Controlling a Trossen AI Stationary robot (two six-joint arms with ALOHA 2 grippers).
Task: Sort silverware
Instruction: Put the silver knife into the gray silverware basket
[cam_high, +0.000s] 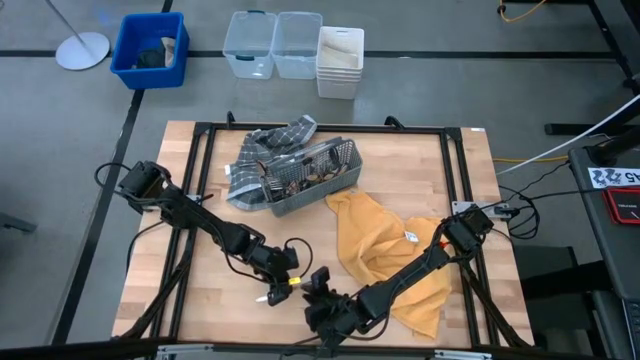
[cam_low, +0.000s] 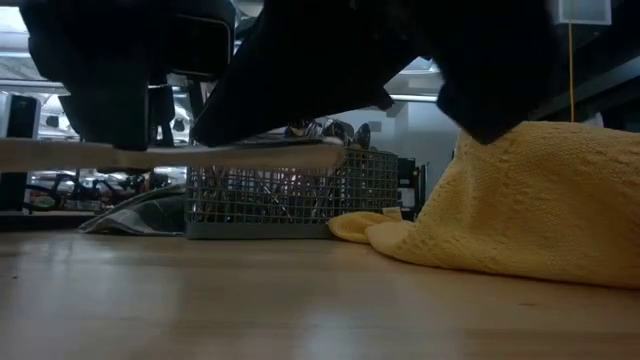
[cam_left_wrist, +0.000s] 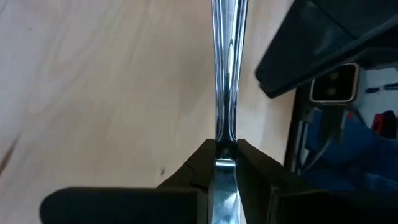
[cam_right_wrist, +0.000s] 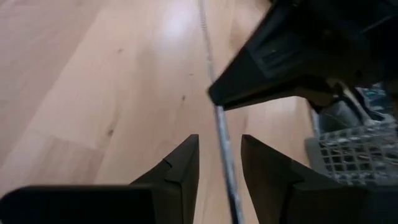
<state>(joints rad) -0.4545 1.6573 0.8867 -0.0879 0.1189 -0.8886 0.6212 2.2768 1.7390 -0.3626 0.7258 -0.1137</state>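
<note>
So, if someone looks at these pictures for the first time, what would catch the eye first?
Probably the two grippers meeting near the table's front edge: the left gripper is shut on a shiny utensil, and the right gripper has its open jaws on either side of the same piece. Behind them stands a mesh caddy of silverware, with a yellow towel spread beside it.

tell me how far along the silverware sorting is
Barely started, it seems: no sorted pieces lie on the bare table. In hand: the left hand is shut on one piece of silverware, held above the wood, and the open right hand straddles the same piece, apparently a handover. Left: the rest of the silverware still sits in the caddy.
</note>
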